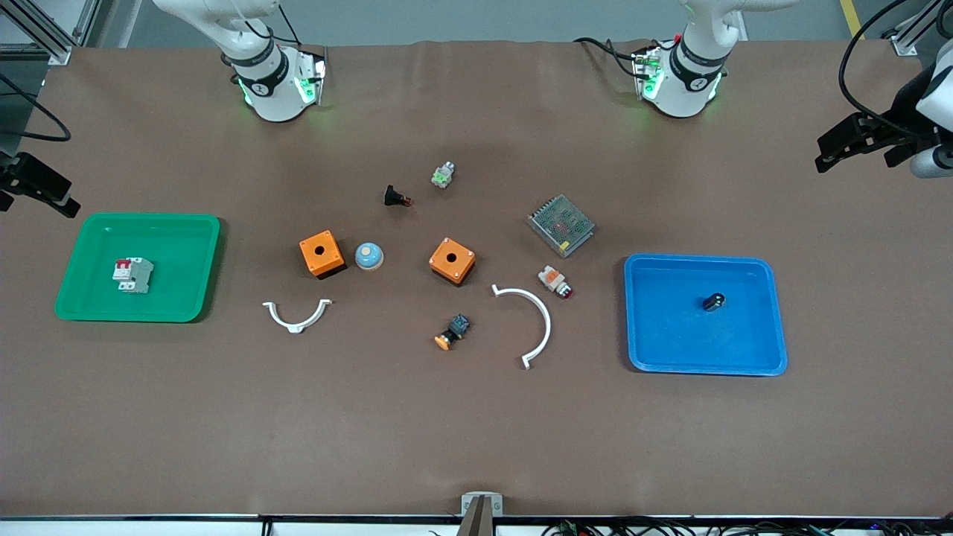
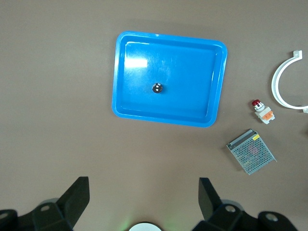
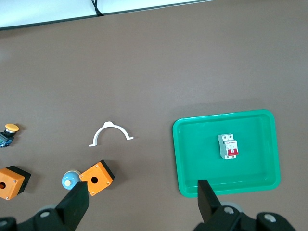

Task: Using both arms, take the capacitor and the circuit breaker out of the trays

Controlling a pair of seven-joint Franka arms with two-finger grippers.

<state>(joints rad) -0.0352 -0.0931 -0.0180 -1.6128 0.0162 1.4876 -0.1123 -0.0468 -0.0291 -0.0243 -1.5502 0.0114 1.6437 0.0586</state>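
The capacitor (image 1: 713,301) lay in the blue tray (image 1: 744,357), and the breaker (image 1: 133,275) lay in the green tray (image 1: 97,309). Both trays sat on the tabletop (image 1: 476,432). The left hand (image 2: 142,199) hung released above the blue tray's end, and the right hand (image 3: 139,202) hung released above the green tray's end.

Both arms' upper links run off the top edge of the front view. The left gripper's black fingers (image 2: 209,195) and the right gripper's black fingers (image 3: 208,196) are cut by the wrist views' edges. The curved white plastic clamp (image 2: 284,84) is cropped. Markings on the tiny dark cylindrical capacitor (image 1: 712,301) are too small to read.
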